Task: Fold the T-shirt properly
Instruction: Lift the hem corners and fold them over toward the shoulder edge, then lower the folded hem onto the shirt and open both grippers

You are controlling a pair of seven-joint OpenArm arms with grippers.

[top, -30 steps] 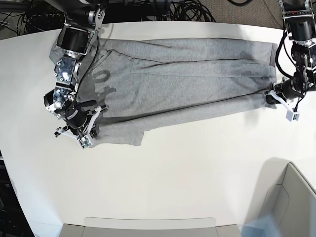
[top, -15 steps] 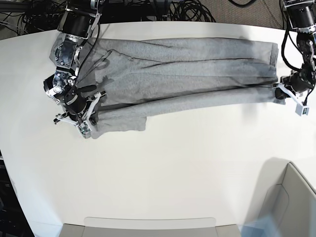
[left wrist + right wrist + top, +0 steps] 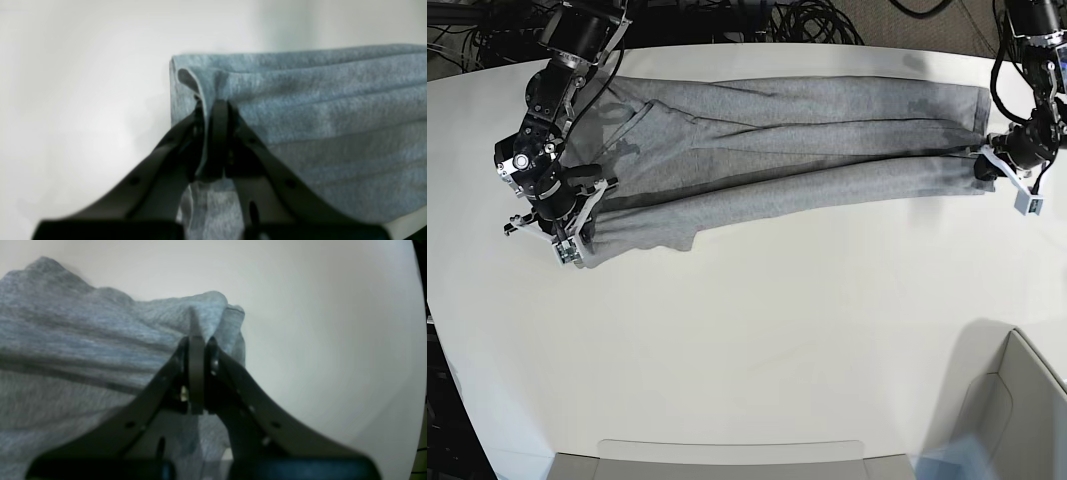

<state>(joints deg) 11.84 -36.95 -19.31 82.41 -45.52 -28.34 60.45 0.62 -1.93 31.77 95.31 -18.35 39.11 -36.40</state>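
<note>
The T-shirt [image 3: 777,140] lies stretched across the far side of the table [image 3: 757,340] in the base view; the wrist views show the left tool [image 3: 213,110] and right tool [image 3: 197,343] each pinching a grey fold

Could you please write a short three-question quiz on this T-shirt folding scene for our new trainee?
1. True or false: the left hand is open and clear of the T-shirt.
2. In the base view, where does the T-shirt lie on the white table? A) along the far edge, B) at the near edge, C) half inside the grey bin.
3. Fill in: the right hand is shut on a ____ of grey fabric.

Key
1. False: its fingers are closed on a pinch of cloth at the shirt's end.
2. A.
3. Fold (a pinched ridge at the shirt's other end).
</note>
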